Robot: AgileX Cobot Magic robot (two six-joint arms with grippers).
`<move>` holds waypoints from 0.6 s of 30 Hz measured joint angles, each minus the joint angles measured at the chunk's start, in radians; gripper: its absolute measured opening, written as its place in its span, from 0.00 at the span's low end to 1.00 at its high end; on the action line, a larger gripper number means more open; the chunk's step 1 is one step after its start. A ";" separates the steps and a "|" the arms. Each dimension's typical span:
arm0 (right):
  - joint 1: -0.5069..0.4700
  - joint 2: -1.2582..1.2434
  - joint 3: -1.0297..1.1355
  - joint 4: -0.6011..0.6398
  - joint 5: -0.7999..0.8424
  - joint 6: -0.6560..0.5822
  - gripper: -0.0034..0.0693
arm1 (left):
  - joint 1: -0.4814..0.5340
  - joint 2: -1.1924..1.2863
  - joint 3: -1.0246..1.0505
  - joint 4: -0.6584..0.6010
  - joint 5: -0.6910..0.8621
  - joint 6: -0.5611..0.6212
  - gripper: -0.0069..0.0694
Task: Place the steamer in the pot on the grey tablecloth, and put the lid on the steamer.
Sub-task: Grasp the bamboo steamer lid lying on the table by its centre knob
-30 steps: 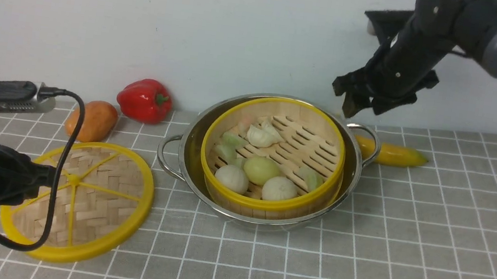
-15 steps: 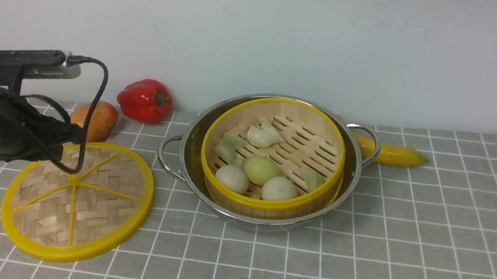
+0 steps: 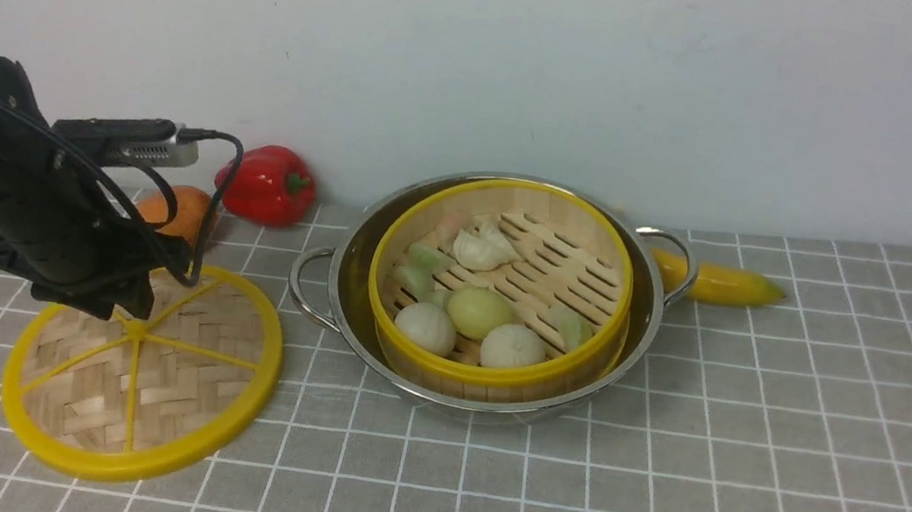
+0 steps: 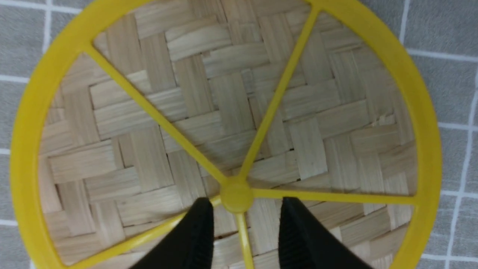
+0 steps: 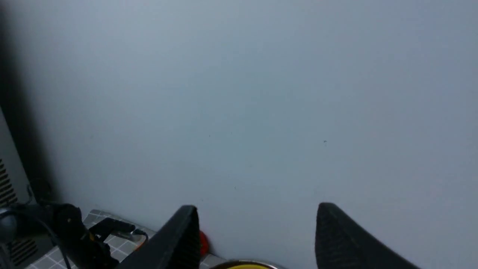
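Bamboo lid [image 3: 165,394] is coming under the left gripper [image 4: 244,204], jaws parted astride its hub [image 4: 236,195], while the right gripper [image 5: 257,206], jaws released, is retreating: lid pickup beginning.

place: mock kitchen tabletop | cues: grey tablecloth [image 3: 745,470], pot [image 3: 352,273], bare wall [image 3: 535,55]
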 joint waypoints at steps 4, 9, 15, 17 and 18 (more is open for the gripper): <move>0.000 -0.063 0.077 -0.001 0.006 -0.001 0.63 | -0.001 0.018 0.000 0.002 -0.004 0.000 0.41; 0.000 -0.088 0.098 0.000 0.007 0.008 0.63 | -0.001 0.050 -0.002 0.002 -0.021 0.001 0.41; 0.000 -0.091 0.103 0.011 0.007 0.018 0.63 | -0.001 0.065 -0.002 0.002 -0.034 0.004 0.37; 0.000 -0.091 0.105 0.013 0.007 0.021 0.63 | -0.001 0.065 -0.003 0.003 -0.034 0.004 0.32; 0.000 -0.091 0.105 0.018 0.007 0.021 0.63 | -0.001 0.065 -0.005 0.010 -0.034 0.004 0.25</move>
